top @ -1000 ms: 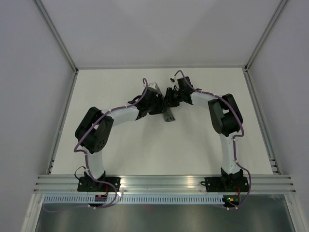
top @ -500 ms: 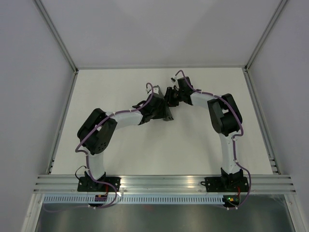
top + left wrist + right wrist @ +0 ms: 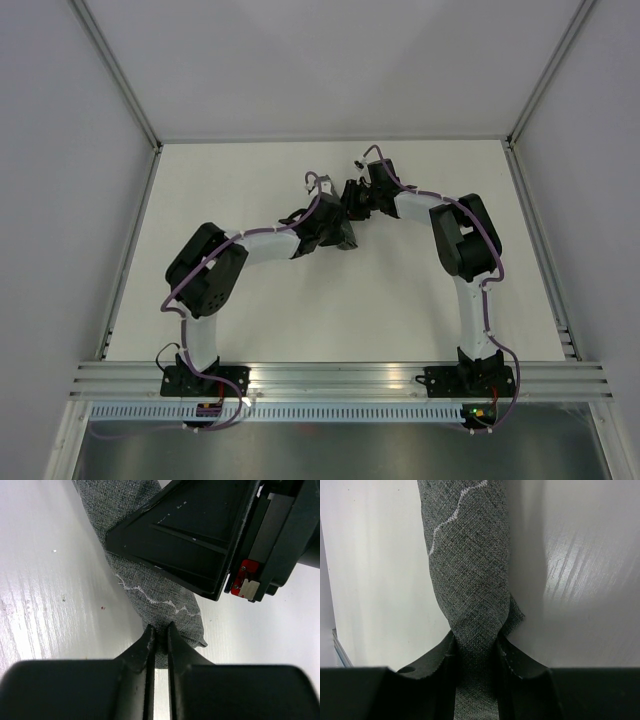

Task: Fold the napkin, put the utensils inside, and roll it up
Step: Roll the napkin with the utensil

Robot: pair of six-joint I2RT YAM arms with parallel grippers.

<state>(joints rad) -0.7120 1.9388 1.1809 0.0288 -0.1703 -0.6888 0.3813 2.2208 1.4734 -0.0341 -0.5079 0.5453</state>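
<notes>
Where the left arm (image 3: 205, 280) and the right arm (image 3: 465, 245) are bolted at the near edge of the white table (image 3: 330, 310), they reach away and bend inward, meeting over the far middle of the tabletop. Between them lies the napkin (image 3: 145, 580), rolled into a tight dark grey tube with a pale wavy stitch line along it, resting on the table. At the nearer end of the roll the left gripper (image 3: 160, 628) has its jaws set narrow, a bit of fabric nipped between the tips. Around the middle the right gripper (image 3: 476, 641) clamps the roll, cloth squeezed between both fingers
</notes>
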